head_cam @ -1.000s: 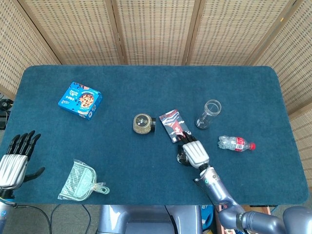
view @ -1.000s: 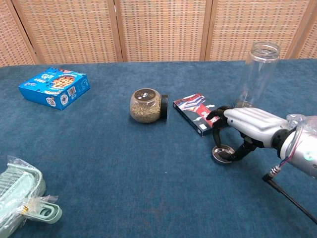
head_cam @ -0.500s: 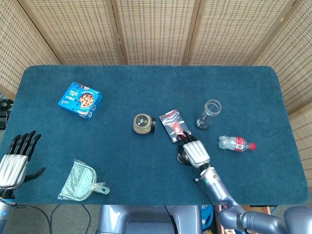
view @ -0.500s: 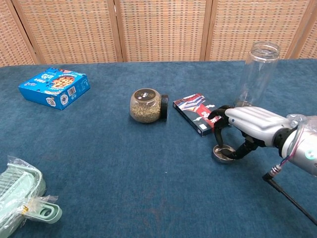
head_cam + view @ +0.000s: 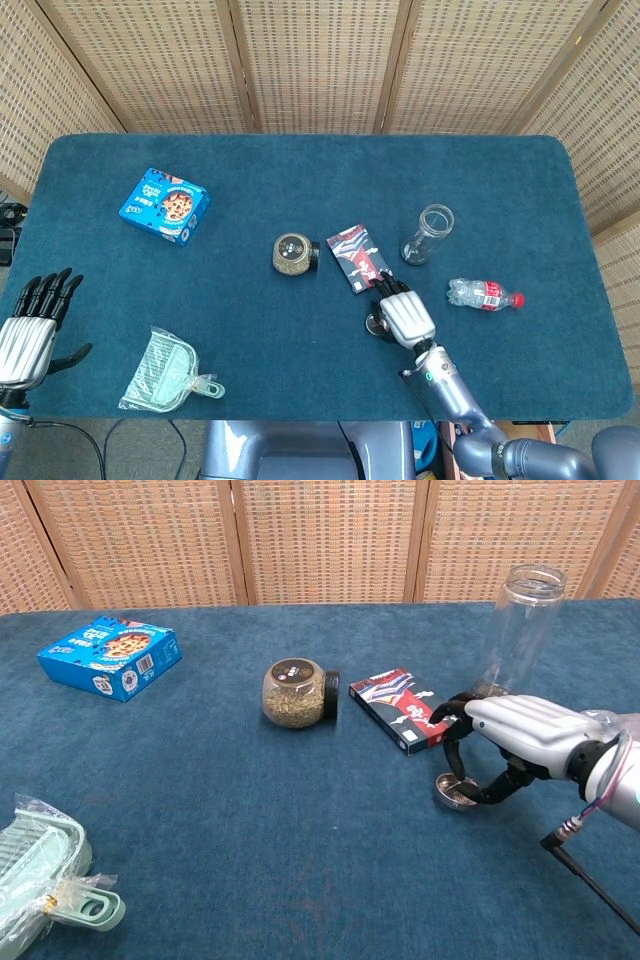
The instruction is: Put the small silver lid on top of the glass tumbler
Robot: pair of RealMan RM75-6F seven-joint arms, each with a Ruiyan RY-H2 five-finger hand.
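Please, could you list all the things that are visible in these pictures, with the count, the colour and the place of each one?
small silver lid: one, silver, flat on the cloth under the right hand's fingers.
glass tumbler: one, clear, upright, behind the right hand.
black and red packet: one, flat, between jar and tumbler.
seed jar: one, clear with a black lid, on its side, middle of the table.
blue box: one, blue, far left.
plastic bottle: one, clear with a red cap, lying at the right.
bagged green scoop: one, pale green, near left edge.
table: one, dark blue cloth.
screen: woven, tan, behind.
left hand: open, at the near left edge.
right hand: fingers curled around the lid.
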